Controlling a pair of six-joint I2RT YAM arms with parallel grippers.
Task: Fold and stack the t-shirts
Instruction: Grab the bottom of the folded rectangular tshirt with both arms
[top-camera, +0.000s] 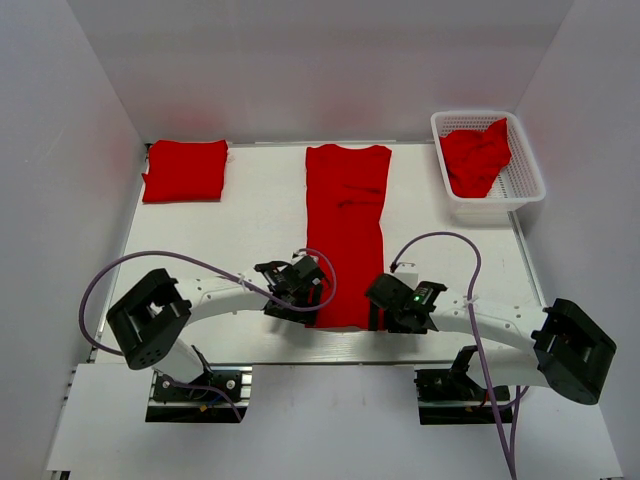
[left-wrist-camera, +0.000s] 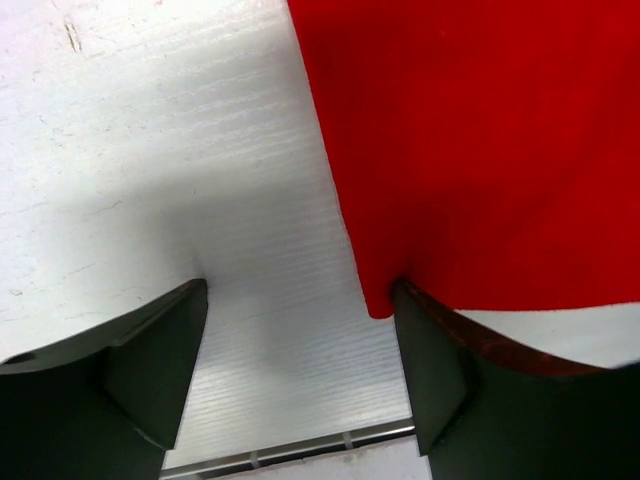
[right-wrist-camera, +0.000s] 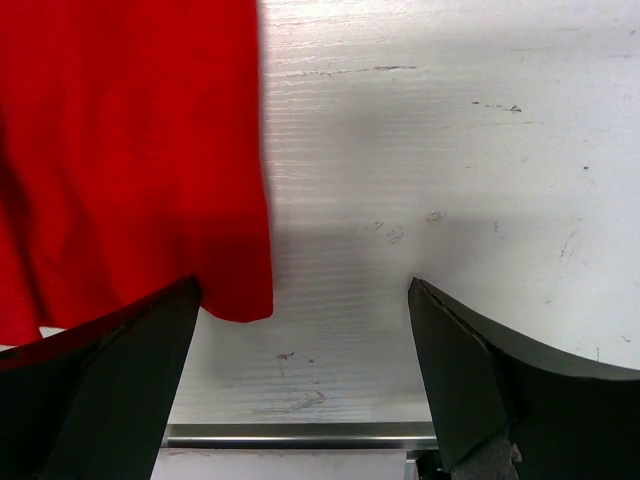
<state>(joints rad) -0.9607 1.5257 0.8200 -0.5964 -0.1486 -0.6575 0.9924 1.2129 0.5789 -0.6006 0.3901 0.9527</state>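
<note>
Left claw (left-wrist-camera: 300, 285) and right claw (right-wrist-camera: 303, 283) — agape, empty — straddle near corners of the t-shirt (top-camera: 345, 230), apparently ready to fold it.

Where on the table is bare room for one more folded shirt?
Bare white strips lie between the folded shirt and the long shirt, and between it and the basket. The near edge is crowded: left claw and right claw at the shirt's corners.

Seeing plain bright red on long t-shirt (top-camera: 346, 230), folded t-shirt (top-camera: 185, 170), crumpled t-shirt (top-camera: 476, 155). Reading white mesh on basket (top-camera: 495, 207), white fine ribbing on surface (top-camera: 260, 215), black on left claw (left-wrist-camera: 300, 335), right claw (right-wrist-camera: 302, 330).
</note>
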